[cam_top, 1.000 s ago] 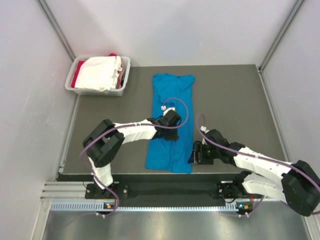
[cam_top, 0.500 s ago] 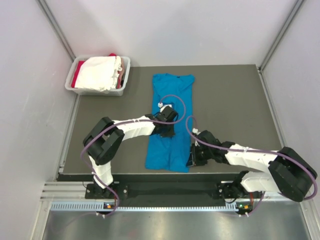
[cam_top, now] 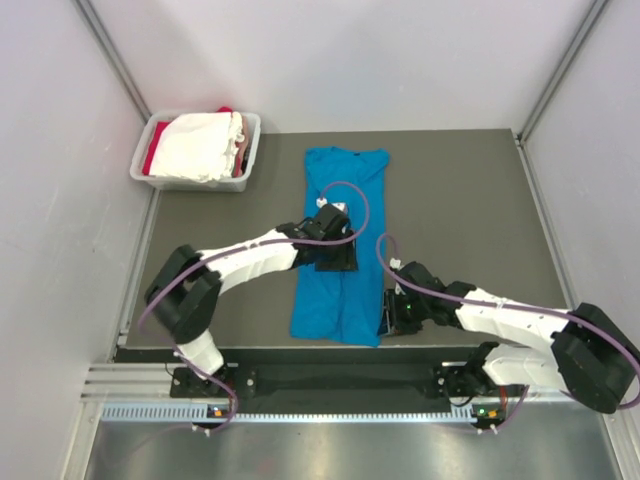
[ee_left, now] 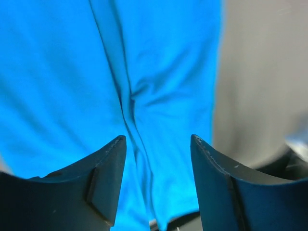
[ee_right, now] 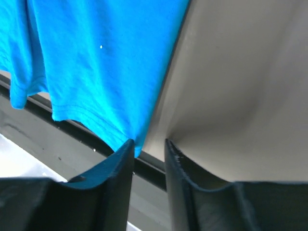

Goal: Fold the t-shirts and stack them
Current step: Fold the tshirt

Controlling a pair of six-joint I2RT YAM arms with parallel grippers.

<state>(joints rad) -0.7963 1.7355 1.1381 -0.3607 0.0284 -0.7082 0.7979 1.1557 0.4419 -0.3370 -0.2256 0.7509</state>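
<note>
1. The blue t-shirt (cam_top: 345, 185) lay on the worktop (cam_top: 450, 200) just right of the grey tub (cam_top: 254, 140). It was a long narrow strip running from the tub's level toward the near edge. A white t-shirt (cam_top: 200, 145) and a red one (cam_top: 152, 158) sat piled in the tub.
2. My left claw (ee_left: 156, 142) was over the strip's middle, right of the tub and nearer. It was spread, with nothing between its fingers, and a lengthwise crease ran beneath it.
3. My right claw (ee_right: 148, 143) was at the hem corner farthest from the tub. The fingers were narrowly parted, with the corner at the mouth of the gap, not seen clamped.
4. Judgement: the step in hand was the cross fold, hem toward collar. To do it well, I should pinch every layer at the corner, pin the midline as the fold line, lift low, and land the hem square.
</note>
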